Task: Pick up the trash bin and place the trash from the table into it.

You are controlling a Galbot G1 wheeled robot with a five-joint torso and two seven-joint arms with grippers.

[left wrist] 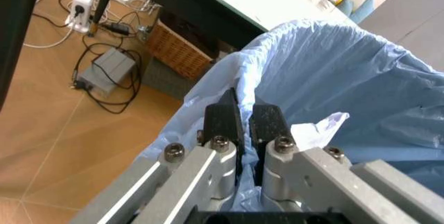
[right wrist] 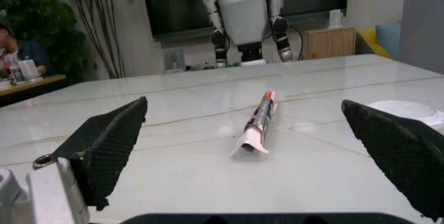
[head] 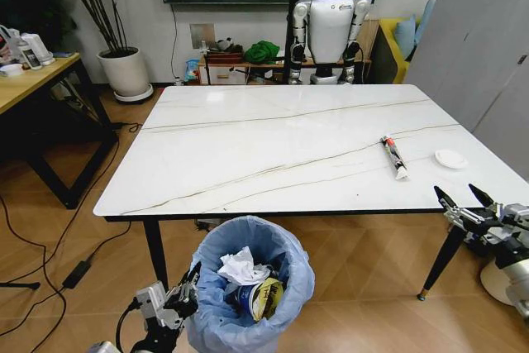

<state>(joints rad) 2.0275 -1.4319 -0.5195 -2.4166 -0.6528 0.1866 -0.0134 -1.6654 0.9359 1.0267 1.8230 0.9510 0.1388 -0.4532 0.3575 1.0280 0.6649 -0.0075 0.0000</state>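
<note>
The left wrist view showed the left hand pinched shut on the crinkly blue bag at the rim of the trash bin, a grip the head view left half hidden. The bin stood on the floor just before the table, holding a white tissue and a cup. The right hand hovered wide open off the table's near right edge, facing the slim tube; a white disc lay beside it.

On desk: 1 tube, 1 white disc. Bins: 1, holding 1 tissue, 1 cup. End effectors: 2, left, right.
</note>
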